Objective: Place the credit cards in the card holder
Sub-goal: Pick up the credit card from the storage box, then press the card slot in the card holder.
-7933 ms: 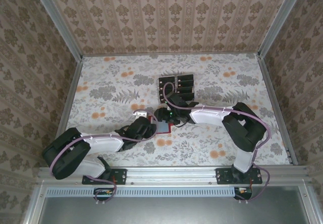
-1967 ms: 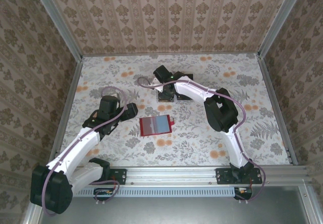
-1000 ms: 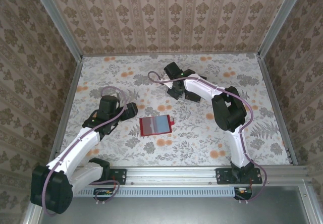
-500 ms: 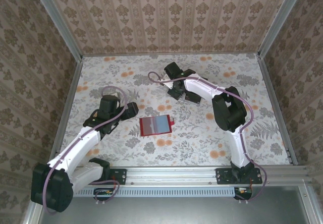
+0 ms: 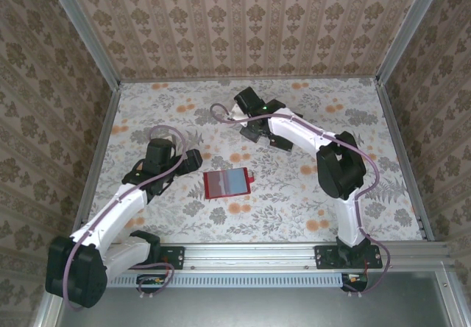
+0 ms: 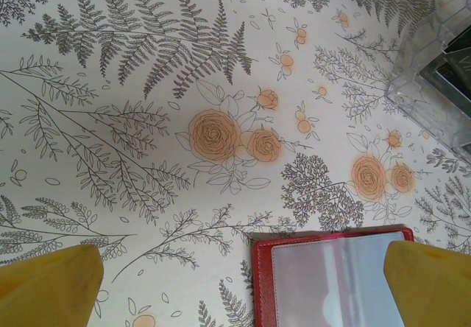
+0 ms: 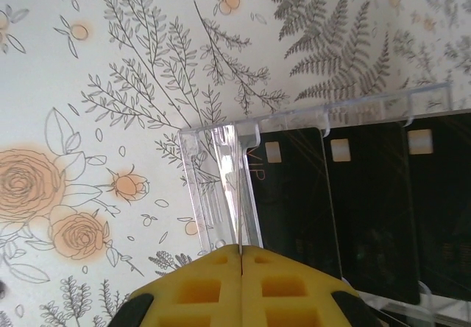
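Now, step: card point(image 7: 239, 194) from rack point(image 7: 217, 187) to wallet point(image 5: 227, 183)
right jaws: closed, apparently on card, edge-on
left jaws: spread, empty
next: align card with wallet pocket

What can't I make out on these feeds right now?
Top view: the right arm covers the clear rack.
Left wrist: the bottom edge cuts off the card holder.
Right wrist: the frame edge cuts the credit cards' count; whether the right gripper pinches one, too thin to tell.
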Available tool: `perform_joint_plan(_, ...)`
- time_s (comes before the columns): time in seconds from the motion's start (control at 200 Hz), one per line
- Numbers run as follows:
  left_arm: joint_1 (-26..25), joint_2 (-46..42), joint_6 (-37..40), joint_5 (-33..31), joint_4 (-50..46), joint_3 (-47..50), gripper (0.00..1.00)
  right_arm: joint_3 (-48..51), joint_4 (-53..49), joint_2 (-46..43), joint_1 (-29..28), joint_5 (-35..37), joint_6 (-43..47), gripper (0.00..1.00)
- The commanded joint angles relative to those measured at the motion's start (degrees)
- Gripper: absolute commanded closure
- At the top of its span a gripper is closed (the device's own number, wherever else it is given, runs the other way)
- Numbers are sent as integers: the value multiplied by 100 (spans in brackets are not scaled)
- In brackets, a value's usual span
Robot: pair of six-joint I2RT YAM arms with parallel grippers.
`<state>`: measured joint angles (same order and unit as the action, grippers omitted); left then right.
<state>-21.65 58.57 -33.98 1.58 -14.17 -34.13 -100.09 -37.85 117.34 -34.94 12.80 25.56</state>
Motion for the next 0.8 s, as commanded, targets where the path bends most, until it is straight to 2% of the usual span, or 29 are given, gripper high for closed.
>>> perform_joint_plan(0.0,42,63,179,61,64,64,0,-72,-78,-470,-145,183,-212,100)
perform_joint_plan(0.18,38,192,207,95,56,90,0,118,-145,-987,-439,-163,-1243,100)
perform_joint_plan(0.355,38,232,192,51,18,200,0,876,182,-1609,-757,-826,-2833,100)
perform_joint_plan(0.62,-40,495,340,12,135,354,0,3109,2042,-2743,-796,-2155,-5295,100)
perform_joint_plan(0.795,-296,895,509,-126,45,220,0,4173,3134,-2941,-791,-2644,-6176,100)
